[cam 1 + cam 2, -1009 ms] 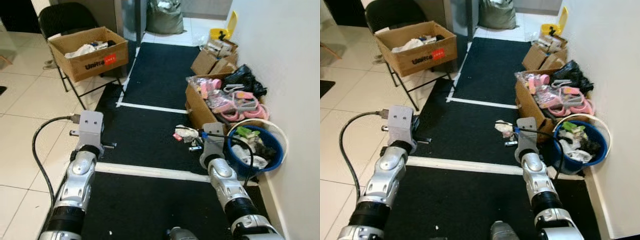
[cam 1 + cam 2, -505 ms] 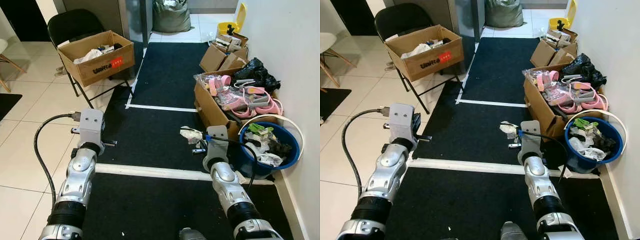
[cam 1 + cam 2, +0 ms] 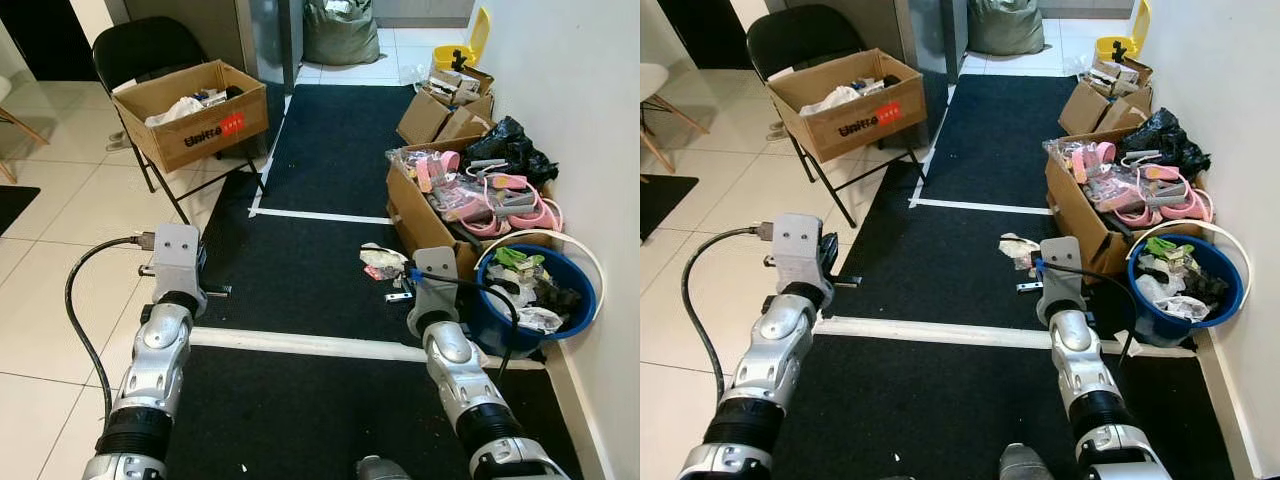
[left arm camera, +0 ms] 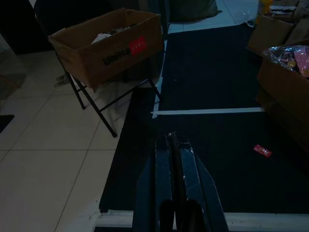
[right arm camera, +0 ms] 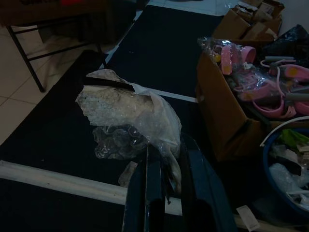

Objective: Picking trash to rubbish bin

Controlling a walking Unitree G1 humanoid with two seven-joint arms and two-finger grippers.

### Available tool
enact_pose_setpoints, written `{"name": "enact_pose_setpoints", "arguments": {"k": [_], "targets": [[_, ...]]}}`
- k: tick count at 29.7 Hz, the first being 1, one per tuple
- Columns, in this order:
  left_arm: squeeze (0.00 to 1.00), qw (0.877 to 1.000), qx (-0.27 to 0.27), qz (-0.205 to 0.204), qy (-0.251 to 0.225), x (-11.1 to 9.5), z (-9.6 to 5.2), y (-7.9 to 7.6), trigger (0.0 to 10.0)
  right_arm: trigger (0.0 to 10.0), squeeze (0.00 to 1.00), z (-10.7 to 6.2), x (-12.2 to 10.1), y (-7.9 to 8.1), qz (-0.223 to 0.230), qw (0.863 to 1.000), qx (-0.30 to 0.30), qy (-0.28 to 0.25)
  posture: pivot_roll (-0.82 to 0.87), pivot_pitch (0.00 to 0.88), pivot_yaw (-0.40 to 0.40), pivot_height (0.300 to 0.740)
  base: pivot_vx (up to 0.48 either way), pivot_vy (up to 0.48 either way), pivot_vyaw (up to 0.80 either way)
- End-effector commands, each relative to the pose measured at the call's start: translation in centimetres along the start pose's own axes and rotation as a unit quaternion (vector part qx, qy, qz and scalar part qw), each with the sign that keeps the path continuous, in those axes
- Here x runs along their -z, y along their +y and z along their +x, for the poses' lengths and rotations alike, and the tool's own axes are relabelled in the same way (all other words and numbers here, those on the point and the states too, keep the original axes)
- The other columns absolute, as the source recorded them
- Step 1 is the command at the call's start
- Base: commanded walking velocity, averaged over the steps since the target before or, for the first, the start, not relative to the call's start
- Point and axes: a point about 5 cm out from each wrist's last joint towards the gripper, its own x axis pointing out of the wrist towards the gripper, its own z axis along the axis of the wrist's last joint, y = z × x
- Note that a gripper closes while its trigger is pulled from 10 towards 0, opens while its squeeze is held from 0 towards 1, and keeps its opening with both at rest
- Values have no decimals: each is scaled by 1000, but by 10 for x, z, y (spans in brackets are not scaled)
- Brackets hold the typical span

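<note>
While your right hand (image 5: 164, 169) grips the crumpled plastic wrap (image 5: 128, 118) out over the black mat (image 3: 320, 150), the blue bin (image 3: 580, 300) sits close on its right by the wall, so swing rightward. Your left hand (image 4: 175, 154), fingers pressed together, idles well apart.

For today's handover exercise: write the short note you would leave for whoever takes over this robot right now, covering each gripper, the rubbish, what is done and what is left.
Right gripper: shut on a crumpled plastic wrapper, held above the black mat, beside the blue bin.
Left gripper: shut, holding nothing, raised over the mat's edge.
Done: wrapper picked up; the bin already holds other rubbish.
Left: carry the wrapper over the bin and drop it. A small red scrap lies on the mat, probably next.
</note>
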Motion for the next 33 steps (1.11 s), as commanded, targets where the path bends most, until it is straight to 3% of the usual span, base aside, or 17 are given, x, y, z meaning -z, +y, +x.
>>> {"name": "enact_pose_setpoints", "arguments": {"k": [1, 15, 33], "targets": [[0, 1000, -2, -5, 5, 4, -2, -2, 10000, 10000, 0, 1, -2, 3, 0, 1000, -8, -4, 32, 32, 21, 740, 0, 0, 0], [0, 1000, 4, 9, 2, 4, -3, -5, 10000, 10000, 0, 1, 0, 3, -3, 1000, -15, 1, 29, 42, 13, 740, 0, 0, 0], [0, 1000, 8, 11, -3, 0, -2, -5, 10000, 10000, 0, 2, 0, 4, -3, 1000, -19, 4, 36, 38, 10, 740, 293, 0, 0]]}}
